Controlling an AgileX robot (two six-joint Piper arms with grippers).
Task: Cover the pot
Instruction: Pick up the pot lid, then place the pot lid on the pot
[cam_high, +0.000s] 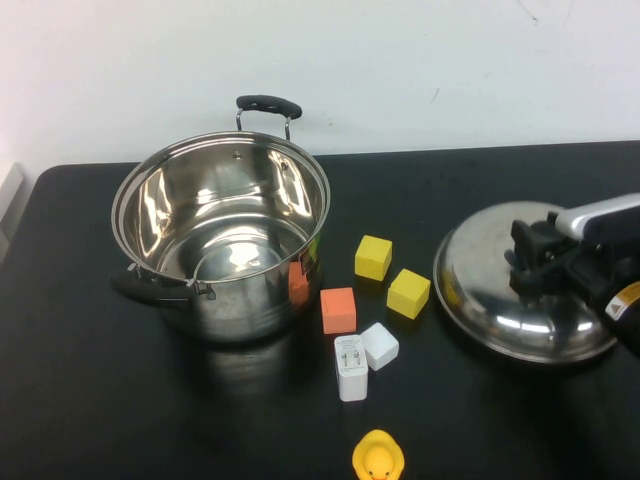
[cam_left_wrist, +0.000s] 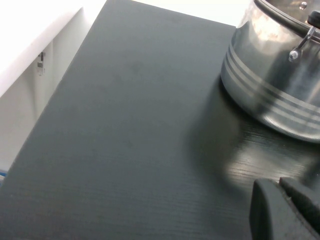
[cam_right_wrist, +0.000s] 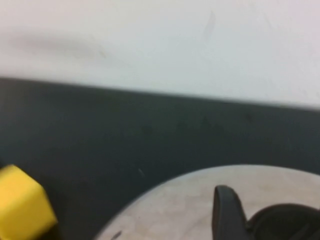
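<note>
The pot (cam_high: 220, 215), a large shiny steel stockpot with two black handles, stands open and empty at the table's left-centre. Its outer wall shows in the left wrist view (cam_left_wrist: 270, 85). The domed steel lid (cam_high: 480, 295) is held above the table at the right, apart from the pot. My right gripper (cam_high: 528, 258) sits over the lid's middle, shut on its black knob (cam_right_wrist: 285, 222). One finger (cam_right_wrist: 225, 210) presses against the knob above the lid's dome (cam_right_wrist: 175, 205). My left gripper (cam_left_wrist: 279, 182) is shut and empty, well above the table beside the pot, out of the high view.
Between pot and lid lie two yellow blocks (cam_high: 373, 257) (cam_high: 408, 293), an orange block (cam_high: 338, 310), a white cube (cam_high: 379, 345) and a white charger (cam_high: 351, 367). A yellow duck (cam_high: 378, 460) sits at the front edge. One yellow block shows in the right wrist view (cam_right_wrist: 22, 207).
</note>
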